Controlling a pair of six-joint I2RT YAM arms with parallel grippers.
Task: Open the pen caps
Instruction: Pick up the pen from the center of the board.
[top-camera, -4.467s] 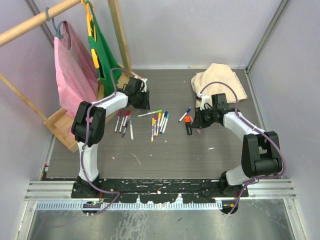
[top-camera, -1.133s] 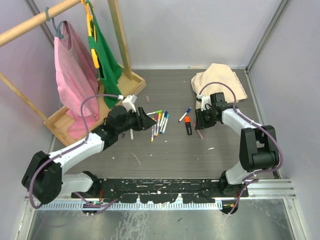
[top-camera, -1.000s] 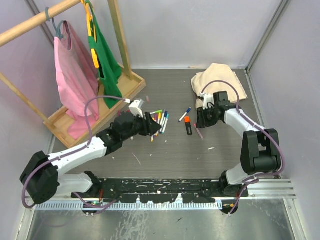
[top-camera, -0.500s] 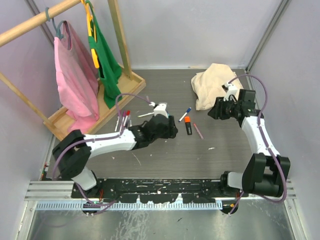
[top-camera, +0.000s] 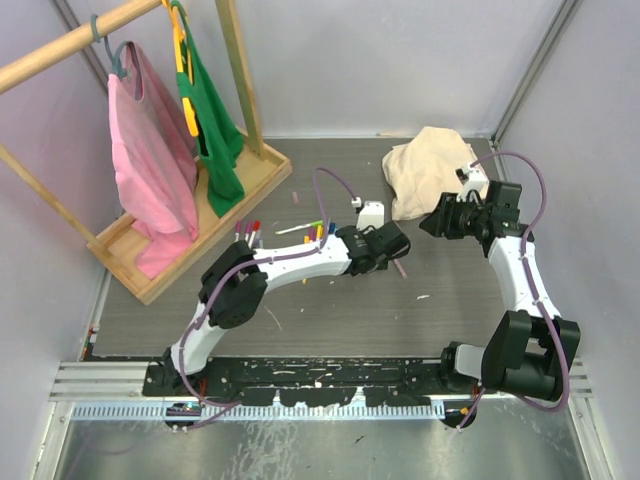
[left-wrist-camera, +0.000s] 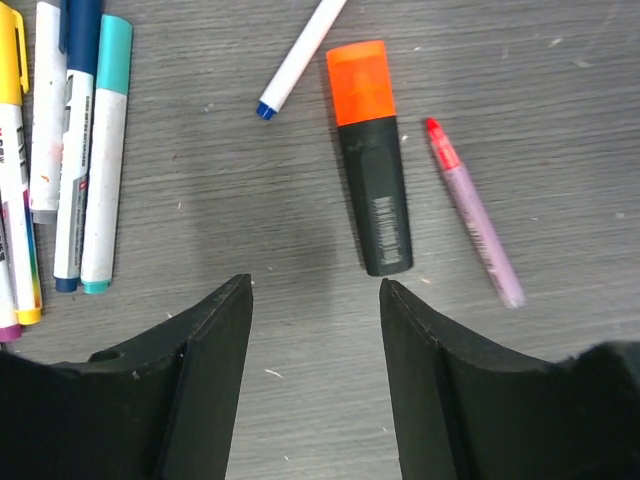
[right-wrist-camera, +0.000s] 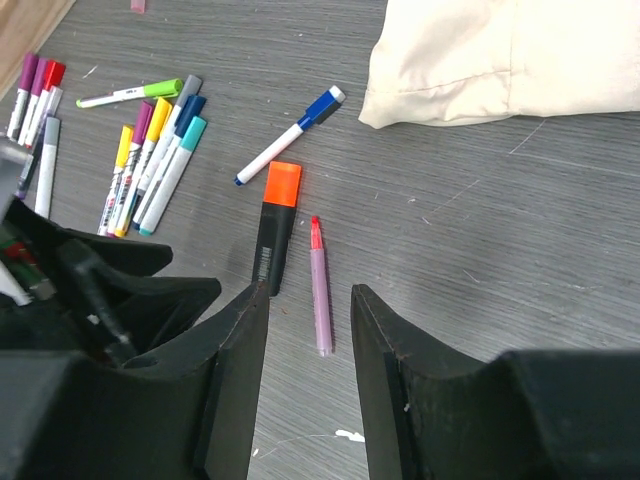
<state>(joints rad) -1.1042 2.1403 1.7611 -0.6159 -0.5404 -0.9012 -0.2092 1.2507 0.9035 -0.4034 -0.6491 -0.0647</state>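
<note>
- Progress is standing near its beginning, judging by how the pens are lying on the table (top-camera: 330, 310).
- Pen caps (left-wrist-camera: 113, 50) in teal, dark blue, yellow, purple, red and green are sitting on their white barrels. These pens are lying in loose rows at the left-middle of the table, and none is showing a bare tip.
- Blue cap (right-wrist-camera: 325, 101) is sitting on a lone white pen lying just beyond the highlighter (left-wrist-camera: 378, 200), whose orange cap (left-wrist-camera: 361, 68) is likewise sitting in place.
- Pink pen (left-wrist-camera: 475, 230), lying just beside the highlighter, is showing a bare red tip, so one pen is looking uncapped. Which loose piece is its cap, the views are not telling.
- Left claw (left-wrist-camera: 312, 288) is hovering low over the table, fingers apart and gripping nothing, with the highlighter lying just ahead of it.
- Right claw (right-wrist-camera: 310, 291) is hanging higher, near the cream cloth (right-wrist-camera: 500, 50), fingers apart and empty too.
- Nearly every cap is therefore awaiting removal, and neither claw is yet touching a pen.
</note>
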